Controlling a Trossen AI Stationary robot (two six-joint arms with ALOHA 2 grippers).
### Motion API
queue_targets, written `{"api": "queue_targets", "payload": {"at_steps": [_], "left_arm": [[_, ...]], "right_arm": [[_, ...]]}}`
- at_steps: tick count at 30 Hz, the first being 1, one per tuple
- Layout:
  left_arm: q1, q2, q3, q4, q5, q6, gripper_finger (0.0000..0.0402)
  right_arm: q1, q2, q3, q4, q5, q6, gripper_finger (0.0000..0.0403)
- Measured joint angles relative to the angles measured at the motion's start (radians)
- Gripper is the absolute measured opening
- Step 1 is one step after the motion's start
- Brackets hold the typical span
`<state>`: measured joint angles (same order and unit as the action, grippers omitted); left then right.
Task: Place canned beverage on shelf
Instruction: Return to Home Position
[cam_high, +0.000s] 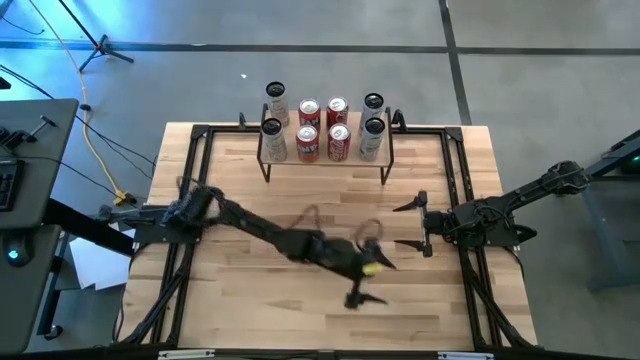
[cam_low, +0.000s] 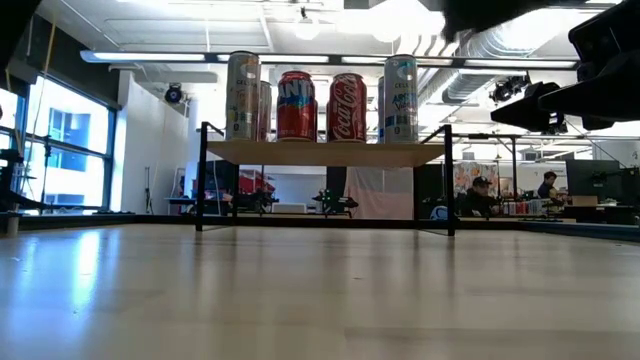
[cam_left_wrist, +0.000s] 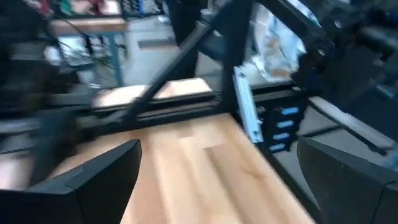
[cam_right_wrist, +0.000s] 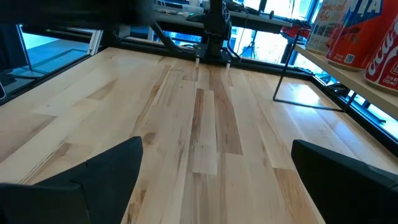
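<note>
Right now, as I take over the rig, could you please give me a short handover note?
The left gripper is open and empty, above the middle of the table.
The right gripper is open and empty, over the table's right side, in front of the shelf.
The shelf stands at the far edge with eight cans on it, in two rows of four.
Done: every can in view is on the shelf.
Left: bring the left arm to its home position.
</note>
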<state>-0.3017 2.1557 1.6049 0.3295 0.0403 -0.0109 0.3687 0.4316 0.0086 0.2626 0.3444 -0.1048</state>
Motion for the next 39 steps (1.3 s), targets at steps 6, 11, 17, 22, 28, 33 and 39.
{"api": "queue_targets", "payload": {"at_steps": [6, 11, 17, 22, 28, 33, 39], "left_arm": [[0.036, -0.282, -0.467, 0.244, -0.103, -0.008, 0.04], [0.029, -0.52, -0.82, 0.409, -0.253, 0.003, 0.04], [0.032, -0.794, -1.11, 0.443, -0.325, 0.022, 0.04], [0.033, -1.013, -1.306, 0.438, -0.348, 0.021, 0.04], [0.033, -1.207, -1.484, 0.416, -0.412, -0.013, 0.04], [0.033, -1.28, -1.594, 0.383, -0.445, -0.147, 0.04], [0.033, -1.31, -1.592, 0.28, -0.471, -0.29, 0.04]], "right_arm": [[0.0, 0.0, 0.0, -0.012, 0.0, 0.0, 0.04], [0.0, 0.0, 0.0, -0.013, 0.0, 0.0, 0.04], [0.0, 0.0, 0.0, -0.019, 0.0, 0.0, 0.04], [0.0, 0.0, 0.0, -0.019, 0.0, 0.0, 0.04], [0.0, 0.0, 0.0, -0.019, 0.0, 0.0, 0.04], [0.0, 0.0, 0.0, -0.019, 0.0, 0.0, 0.04], [0.0, 0.0, 0.0, -0.02, 0.0, 0.0, 0.04]]}}
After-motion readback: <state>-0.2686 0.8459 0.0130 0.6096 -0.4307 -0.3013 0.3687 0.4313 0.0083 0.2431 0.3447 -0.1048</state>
